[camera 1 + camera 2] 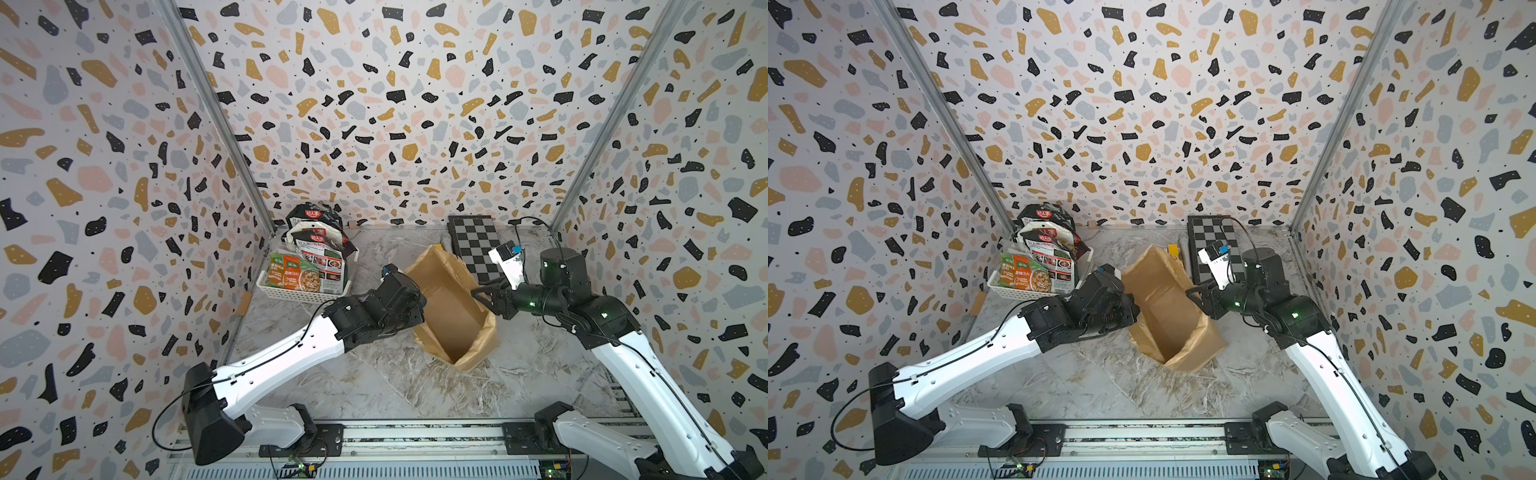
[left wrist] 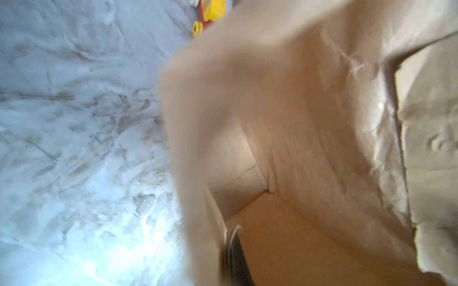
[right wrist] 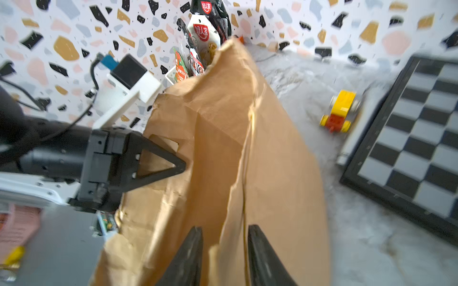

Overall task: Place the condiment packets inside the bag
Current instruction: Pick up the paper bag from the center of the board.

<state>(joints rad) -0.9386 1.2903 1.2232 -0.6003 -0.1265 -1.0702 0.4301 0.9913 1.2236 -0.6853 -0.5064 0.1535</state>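
The brown paper bag (image 1: 449, 307) (image 1: 1167, 307) stands open in the middle of the marble table. My left gripper (image 1: 417, 309) (image 2: 231, 247) is at its left rim, shut on the bag's wall, with one finger inside the bag (image 2: 309, 235). At the right rim, my right gripper (image 1: 478, 295) (image 3: 224, 229) has its jaws apart and the bag's edge (image 3: 235, 173) runs between them. The condiment packets (image 1: 307, 266) (image 1: 1038, 266) (image 3: 203, 37) stand in a white basket (image 1: 286, 293) at the back left. I see no packet inside the bag.
A chessboard (image 1: 478, 245) (image 3: 409, 148) lies at the back right, just behind the bag. A small yellow and red toy car (image 3: 339, 111) (image 1: 1173, 249) sits between the bag and the board. Terrazzo walls close in three sides.
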